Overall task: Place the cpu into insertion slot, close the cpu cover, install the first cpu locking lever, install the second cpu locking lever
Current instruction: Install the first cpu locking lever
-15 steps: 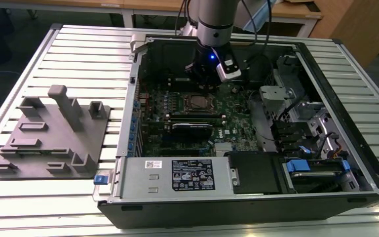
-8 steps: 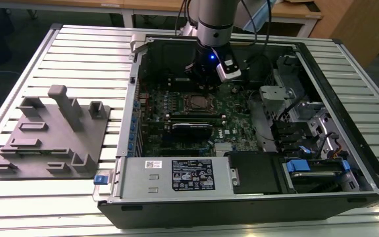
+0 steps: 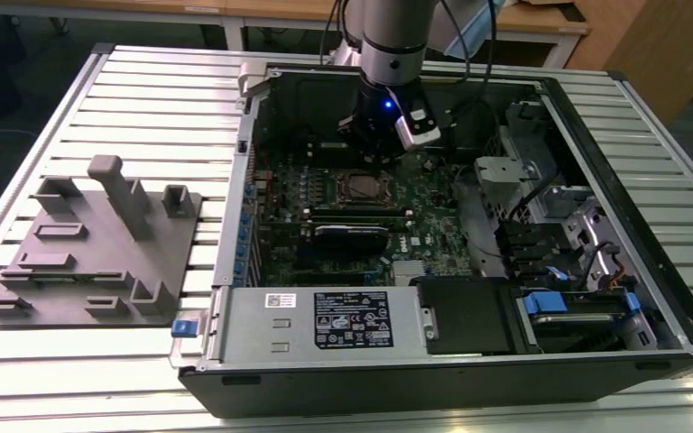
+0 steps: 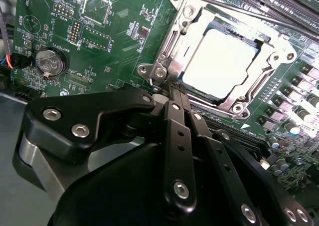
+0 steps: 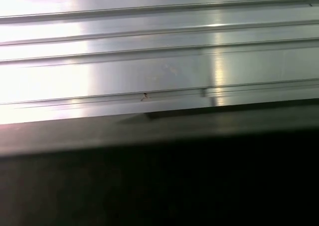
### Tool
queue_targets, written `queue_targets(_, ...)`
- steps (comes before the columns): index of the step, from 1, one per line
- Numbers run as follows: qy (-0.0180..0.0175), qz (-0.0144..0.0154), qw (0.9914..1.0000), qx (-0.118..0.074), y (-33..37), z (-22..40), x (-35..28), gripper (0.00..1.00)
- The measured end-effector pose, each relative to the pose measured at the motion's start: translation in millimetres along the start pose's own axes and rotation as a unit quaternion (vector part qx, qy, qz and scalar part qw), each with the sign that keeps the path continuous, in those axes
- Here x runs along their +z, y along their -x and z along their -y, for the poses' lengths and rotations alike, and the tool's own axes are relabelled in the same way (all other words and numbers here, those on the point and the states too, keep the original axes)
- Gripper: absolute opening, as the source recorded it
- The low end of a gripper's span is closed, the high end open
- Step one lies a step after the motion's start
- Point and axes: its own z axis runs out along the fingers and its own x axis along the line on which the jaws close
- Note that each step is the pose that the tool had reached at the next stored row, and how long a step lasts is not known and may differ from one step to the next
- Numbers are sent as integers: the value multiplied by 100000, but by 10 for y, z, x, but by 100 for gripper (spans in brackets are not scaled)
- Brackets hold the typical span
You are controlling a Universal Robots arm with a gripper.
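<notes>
On the slatted metal bench (image 3: 142, 81), the black gripper (image 4: 172, 94) hangs inside the open computer case (image 3: 635, 225). Its fingers (image 4: 177, 136) are pressed together (holding nothing), tips beside the silvery square cpu cover (image 4: 164, 66) closed over the pale square cpu (image 4: 222, 61) in the insertion slot (image 3: 356, 187).

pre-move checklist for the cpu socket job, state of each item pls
1. cpu seated in the slot: ok, its silver top lies flat inside the frame.
2. Cover down over the cpu: ok, it frames the chip.
3. Both locking levers latched: cannot tell.
4. Gripper empty: ok, fingers together, nothing between them.
5. Gripper placed at the socket: ok, tips sit by the cover's corner.
6. Contact with the cover: cannot tell.
</notes>
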Motion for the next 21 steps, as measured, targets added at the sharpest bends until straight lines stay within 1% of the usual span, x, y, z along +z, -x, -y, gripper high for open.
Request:
queue_targets(7,316,-18,99999,7,1,-4,-9,10)
queue_targets(8,396,18,99999,10,2,-7,-23,10)
queue_targets(10,305,-25,100000,11,2,-4,-77,10)
queue_targets(12,293,-28,100000,13,4,-4,-128,10)
queue_targets(14,295,-29,100000,18,4,-5,-158,10)
queue_targets(16,302,-25,100000,31,5,-2,-159,10)
queue_targets(19,289,-32,100000,99,7,22,-160,10)
queue_targets(21,296,-25,99999,144,8,26,-159,10)
